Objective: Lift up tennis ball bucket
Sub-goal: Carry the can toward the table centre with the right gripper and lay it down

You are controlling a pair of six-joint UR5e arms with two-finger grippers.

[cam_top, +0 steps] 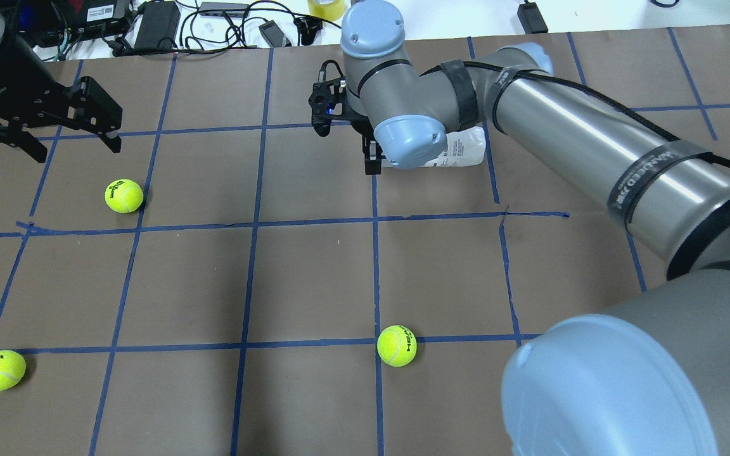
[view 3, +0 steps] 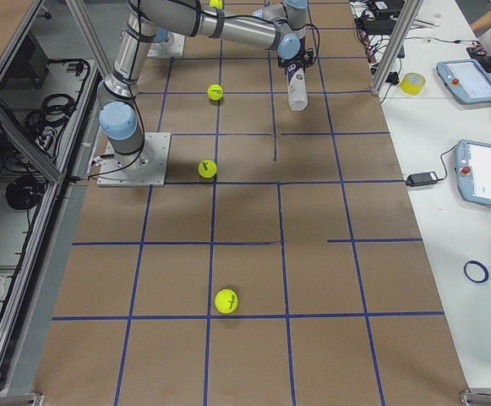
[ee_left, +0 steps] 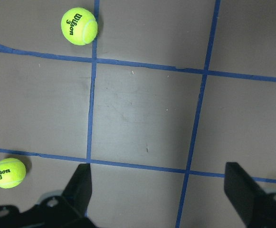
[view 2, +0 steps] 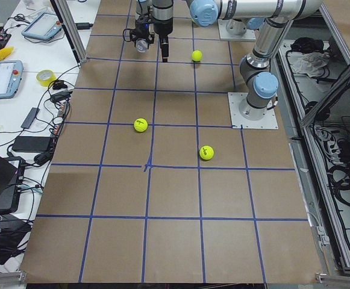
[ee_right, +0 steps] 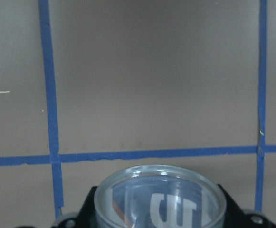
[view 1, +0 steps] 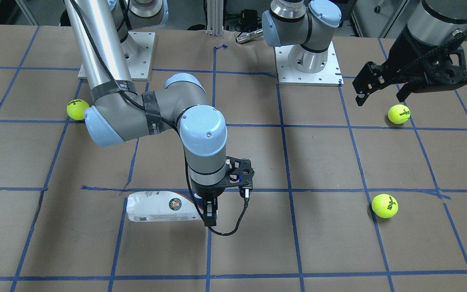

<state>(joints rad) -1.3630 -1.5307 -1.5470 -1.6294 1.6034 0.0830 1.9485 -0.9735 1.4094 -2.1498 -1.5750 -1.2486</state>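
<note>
The tennis ball bucket, a clear can with a white label and a round logo, lies on its side level with the table. It is lifted clear of the table. My right gripper points down and is shut on the can's end. The right wrist view shows the can's round rim between the black fingers. In the overhead view the can is half hidden behind my right wrist. My left gripper hangs open and empty above the table, far from the can; it also shows in the left wrist view.
Five yellow-green tennis balls lie on the brown, blue-taped table, among them one by the right arm's elbow, one under the left gripper, one nearer the front. Cables and chargers lie past the far edge.
</note>
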